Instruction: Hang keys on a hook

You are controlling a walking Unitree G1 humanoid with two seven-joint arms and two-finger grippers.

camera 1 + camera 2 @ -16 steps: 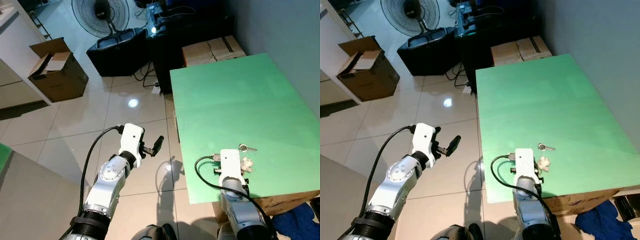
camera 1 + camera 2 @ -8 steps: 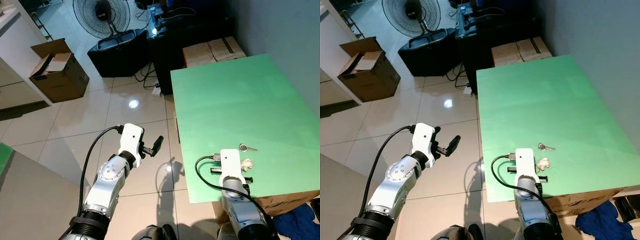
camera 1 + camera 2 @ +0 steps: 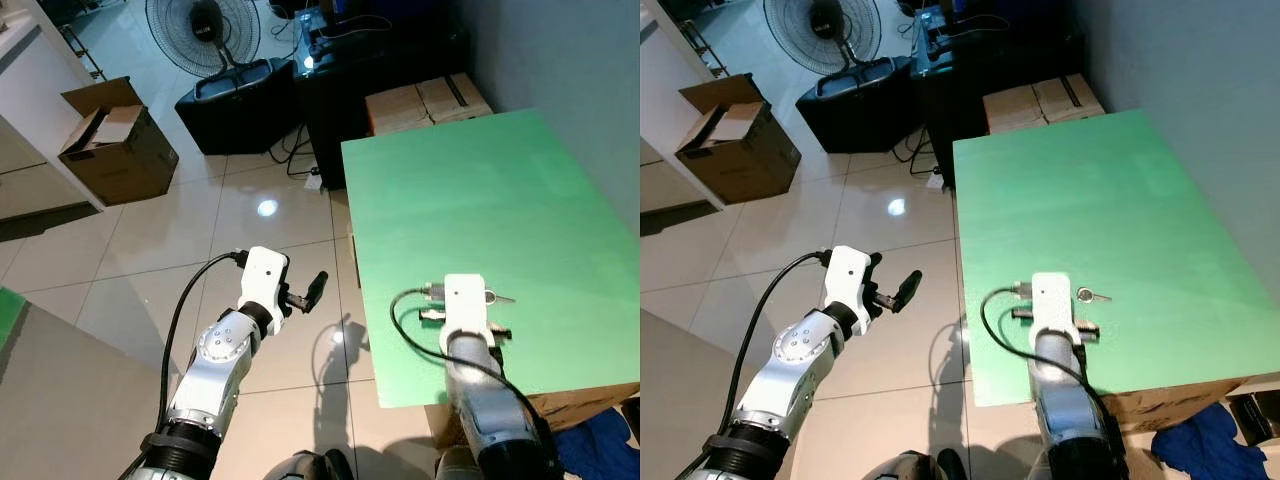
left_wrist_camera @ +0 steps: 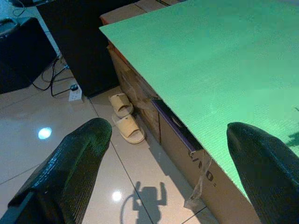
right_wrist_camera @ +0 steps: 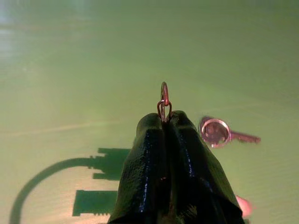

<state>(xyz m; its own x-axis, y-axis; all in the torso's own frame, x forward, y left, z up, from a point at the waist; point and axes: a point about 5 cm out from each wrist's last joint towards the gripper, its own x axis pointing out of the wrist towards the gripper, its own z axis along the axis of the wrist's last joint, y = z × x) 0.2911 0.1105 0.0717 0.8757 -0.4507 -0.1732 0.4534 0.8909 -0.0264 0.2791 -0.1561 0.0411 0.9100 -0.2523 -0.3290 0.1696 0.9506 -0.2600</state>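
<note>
The right gripper [image 5: 164, 122] has its two black fingers pressed together on a small metal key ring [image 5: 164, 95], whose loop sticks out just past the fingertips. It is held above the green table [image 3: 520, 180], near the table's front edge. A single key [image 5: 219, 133] lies flat on the table just beside the fingertips, on their far-right side, and appears apart from the pinched ring. In the head views this key [image 3: 1091, 295] lies right next to the white wrist housing of the right arm [image 3: 1050, 300], on the side away from the table's left edge. Whether the ring is joined to anything hidden between the fingers cannot be told.

The left gripper [image 3: 312, 289] hangs over the tiled floor [image 3: 200, 240], well off the table's left edge, its fingers [image 4: 70, 163] spread wide apart and empty. Its wrist camera looks across the table's left edge, where a pair of slippers [image 4: 125, 116] lies on the floor beside the table's base.

Farther from the table, an open cardboard box [image 3: 110, 135] stands on the floor, and a standing fan [image 3: 200, 30] sits behind a black case [image 3: 240, 100].
</note>
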